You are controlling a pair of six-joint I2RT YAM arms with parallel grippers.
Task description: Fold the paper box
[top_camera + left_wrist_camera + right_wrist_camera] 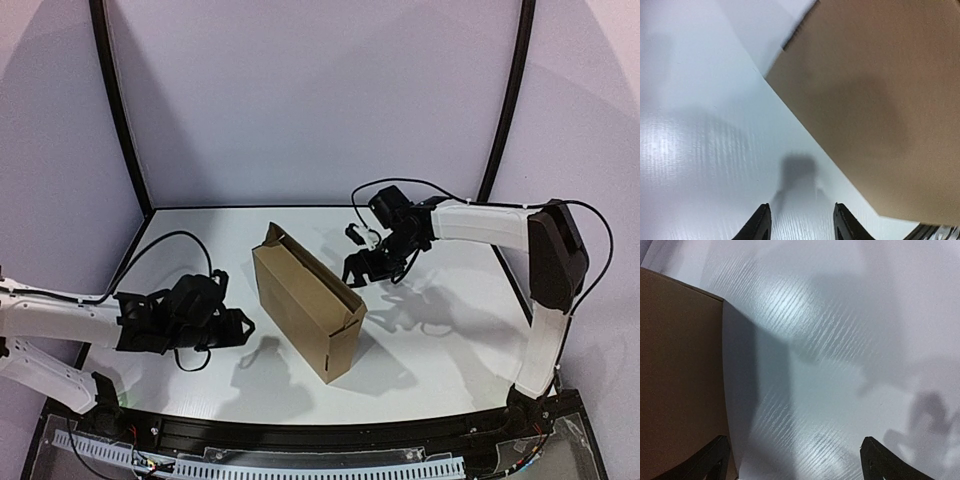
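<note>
Brown corrugated cardboard makes up the paper box (305,300), which stands on edge near the middle of the white table (450,350), its top still open with flaps sticking up. Its long axis runs diagonally from far-left to near-right in the overhead view.

Left gripper (235,328): positioned low over the table on the box's left side, tips pointing toward the broad cardboard face. In the left wrist view the left gripper (802,225) has its jaws moderately apart, with only bare table between them. The paper box (880,110) lies ahead of the tips and off to the upper right, clear of the gap. No contact seen.

Right gripper (365,270): positioned on the box's opposite side, just beside its upper far edge. In the right wrist view the right gripper (797,460) has its jaws spread wide, with bare table between them. The paper box (680,365) fills the left of that view, outside the jaws. One finger (710,460) sits right at the cardboard's edge; whether it touches cannot be told.
</note>
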